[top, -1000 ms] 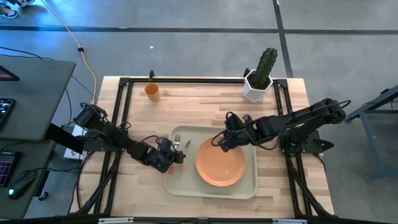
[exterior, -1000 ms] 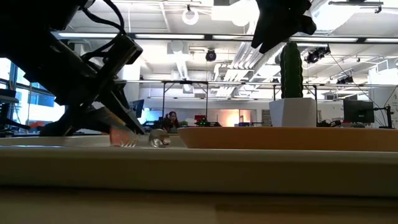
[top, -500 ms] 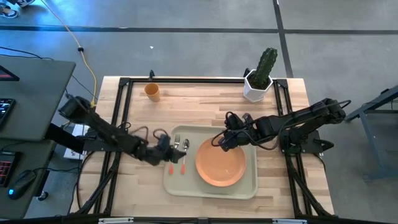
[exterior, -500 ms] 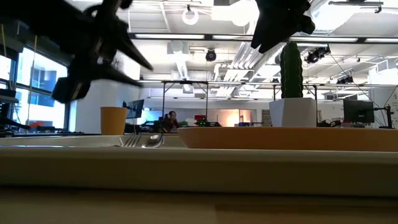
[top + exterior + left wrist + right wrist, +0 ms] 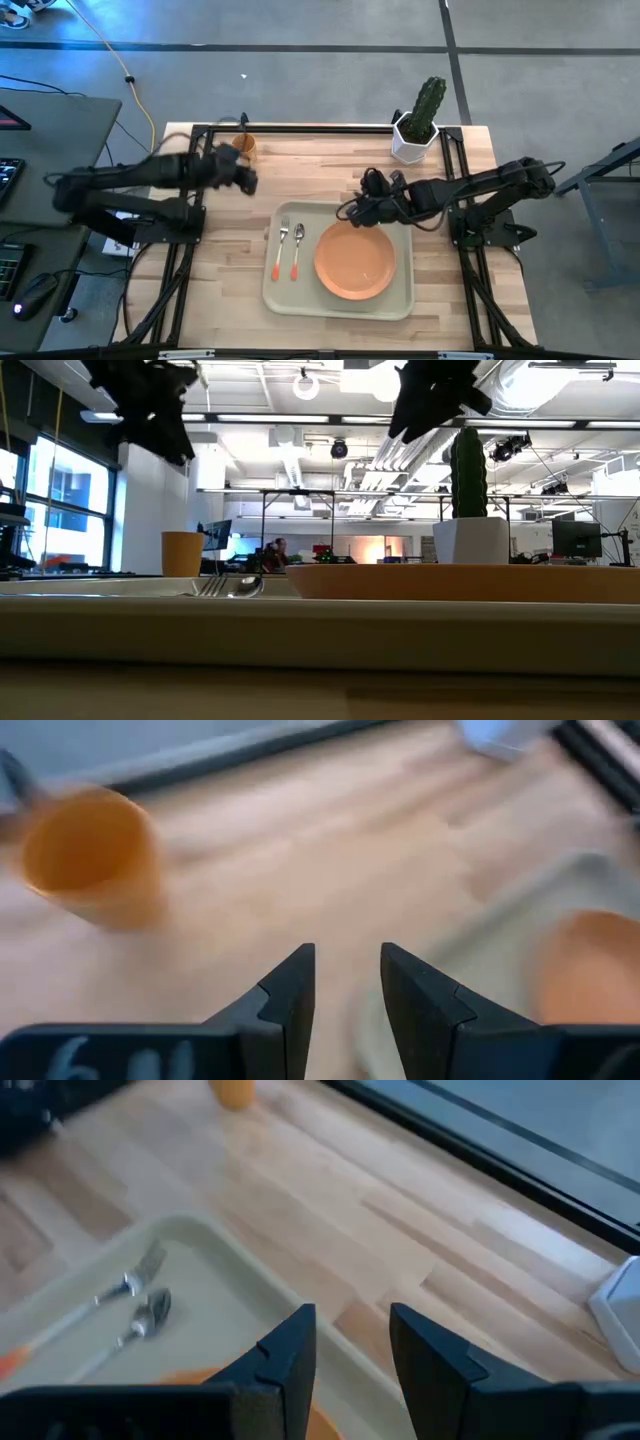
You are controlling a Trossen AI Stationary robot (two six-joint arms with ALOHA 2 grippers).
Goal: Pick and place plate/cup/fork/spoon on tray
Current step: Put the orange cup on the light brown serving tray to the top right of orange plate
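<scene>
The left gripper (image 5: pixel 243 178) hangs over the wooden bench (image 5: pixel 300 170) with its jaws a little apart and nothing between them, just beside the small orange plastic cup (image 5: pixel 244 146) standing near the bench's far left corner. The right gripper (image 5: pixel 350 209) waits above the far rim of the large pale beige-green rectangular tray (image 5: pixel 340 304), jaws likewise apart and empty.

On that tray lie the round shallow orange plate (image 5: pixel 354 262), the orange-handled fork (image 5: pixel 281 245) with metal tines and the orange-red-handled spoon (image 5: pixel 298 248), side by side left of the plate. By my reckoning three items are placed and only the cup is left. I can read no brand or label; some pale marks on the left gripper's body are illegible.
</scene>
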